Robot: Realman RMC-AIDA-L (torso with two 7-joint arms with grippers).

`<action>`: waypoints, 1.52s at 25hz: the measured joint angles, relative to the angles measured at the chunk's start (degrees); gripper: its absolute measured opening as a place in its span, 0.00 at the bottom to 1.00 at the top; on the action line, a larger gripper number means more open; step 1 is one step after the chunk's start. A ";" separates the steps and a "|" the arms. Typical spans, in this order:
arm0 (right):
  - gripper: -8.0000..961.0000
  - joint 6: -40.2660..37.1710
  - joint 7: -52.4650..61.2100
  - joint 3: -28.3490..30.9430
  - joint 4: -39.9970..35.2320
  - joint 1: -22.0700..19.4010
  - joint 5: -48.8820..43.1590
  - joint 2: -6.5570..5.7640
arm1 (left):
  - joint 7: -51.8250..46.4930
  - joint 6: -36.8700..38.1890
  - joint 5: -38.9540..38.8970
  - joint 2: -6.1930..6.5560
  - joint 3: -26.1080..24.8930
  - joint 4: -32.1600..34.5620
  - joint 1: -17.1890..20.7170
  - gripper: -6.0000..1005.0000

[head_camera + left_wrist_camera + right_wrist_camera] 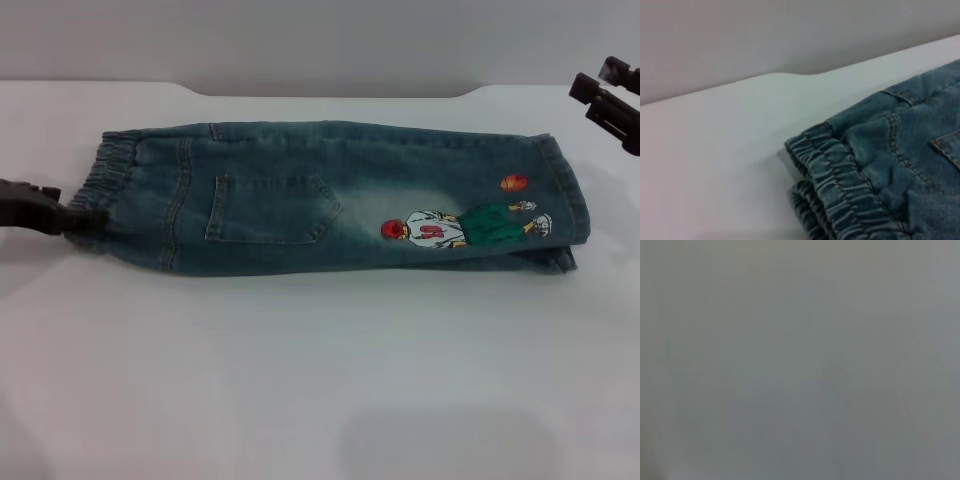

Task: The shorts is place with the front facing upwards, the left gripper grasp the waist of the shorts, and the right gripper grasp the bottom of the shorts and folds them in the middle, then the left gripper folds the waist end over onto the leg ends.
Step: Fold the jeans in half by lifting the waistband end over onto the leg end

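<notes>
shorts (330,198): flat on white table (300,380), already folded lengthwise, pocket side up | left gripper (85,218): open at waist (112,185) | right gripper (605,92): raised clear near leg ends (565,195), finger gap indiscernible | remaining: waist-over-legs fold

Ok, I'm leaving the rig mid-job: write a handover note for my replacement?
Left gripper: at the gathered elastic waist of the blue-green denim shorts, fingers touching it; grasp unclear.
Right gripper: raised clear of the cloth, past the leg ends.
Shorts lie on the white table, pocket and cartoon side up.
Done: lengthwise fold, legs stacked.
Left: fold the waist over onto the leg ends.
</notes>
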 joint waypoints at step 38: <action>0.52 -0.37 -0.01 0.55 0.22 -0.62 1.02 -0.08 | -1.19 0.30 4.84 -2.11 -0.63 2.76 -0.60 0.31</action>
